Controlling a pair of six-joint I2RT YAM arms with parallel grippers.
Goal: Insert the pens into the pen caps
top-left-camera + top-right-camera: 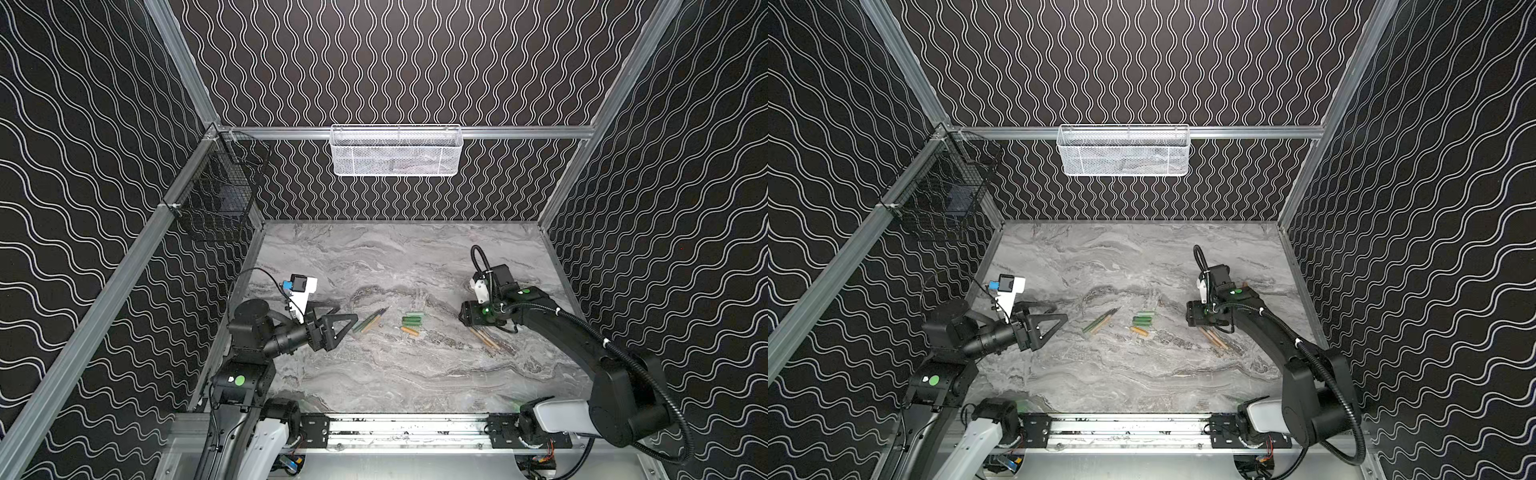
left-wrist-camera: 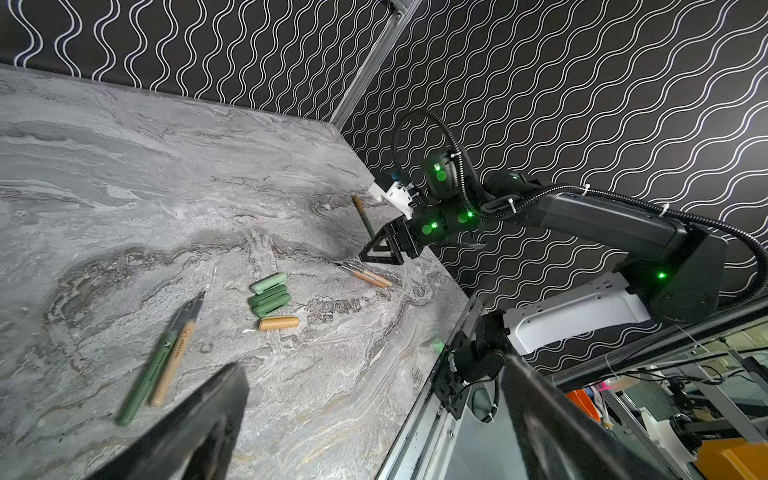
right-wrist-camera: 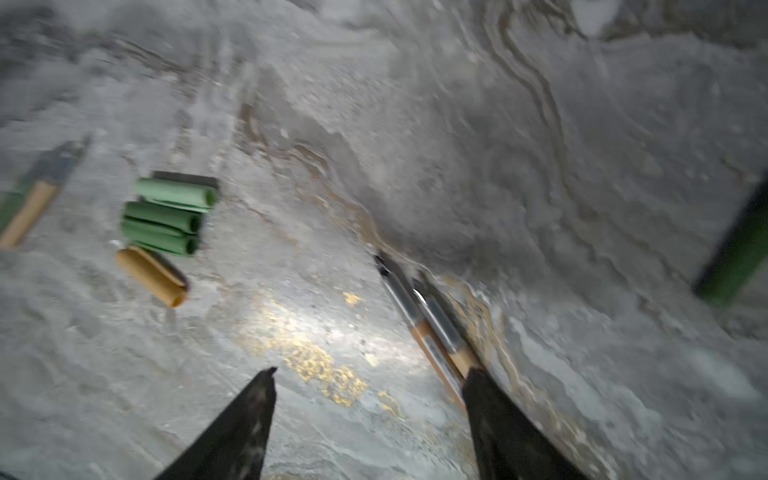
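Left black gripper [image 1: 347, 314] spread wide, empty; right black gripper [image 3: 370, 376] parted above two tan grey-tipped pens [image 3: 424, 324], apparently empty, view blurry.

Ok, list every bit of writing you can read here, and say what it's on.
Tan pen: dark print along the barrel, too small to read.
Green pen: pale print along the barrel, too blurred to read.
No other words, labels or numbers show in any view.

pen caps [image 1: 412, 320] bunched mid-frame on the table [image 1: 374, 257], pair of pens [image 1: 371, 320] just left of them, second pair [image 1: 484, 336] off right, mesh basket [image 1: 395, 151] top centre, wire basket [image 1: 220, 187] upper left
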